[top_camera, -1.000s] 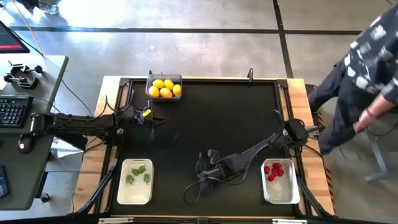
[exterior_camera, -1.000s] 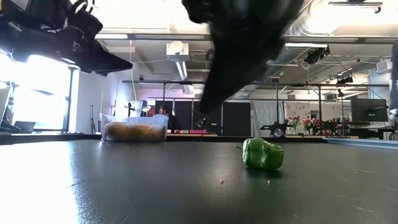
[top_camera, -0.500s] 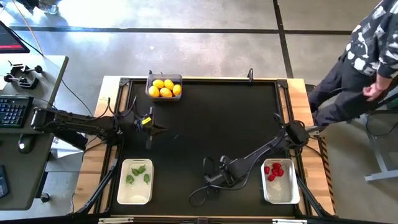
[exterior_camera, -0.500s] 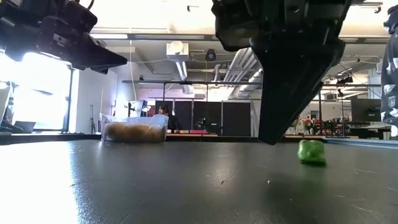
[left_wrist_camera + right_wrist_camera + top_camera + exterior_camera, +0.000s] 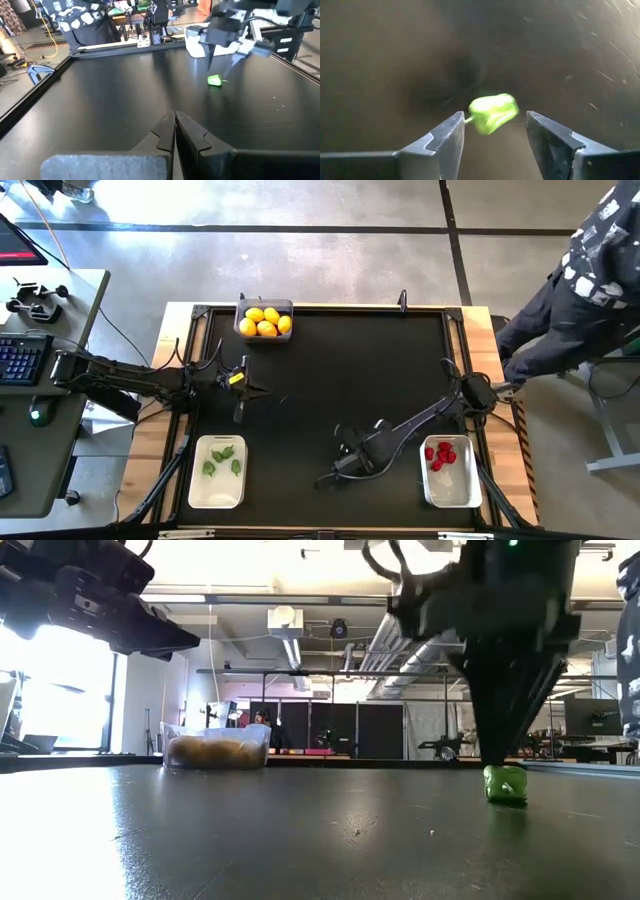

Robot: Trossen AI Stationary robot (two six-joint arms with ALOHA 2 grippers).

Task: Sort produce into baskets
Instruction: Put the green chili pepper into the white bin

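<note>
Across the black counter point(image 5: 330, 380), our right gripper point(image 5: 495, 132) has swung toward the red-fruit basket point(image 5: 449, 472) and dropped over the green piece point(image 5: 492, 113) lying loose beside it. Its jaws, shut a second ago, now stand apart around the piece, ready to grasp. Our left gripper point(image 5: 175, 131) hovers near the lemon basket point(image 5: 265, 318), jaws shut and empty.

From above, the right arm point(image 5: 400, 432) hid the green piece point(image 5: 505, 783); the person point(image 5: 580, 290) was cut off at the picture's edge.
</note>
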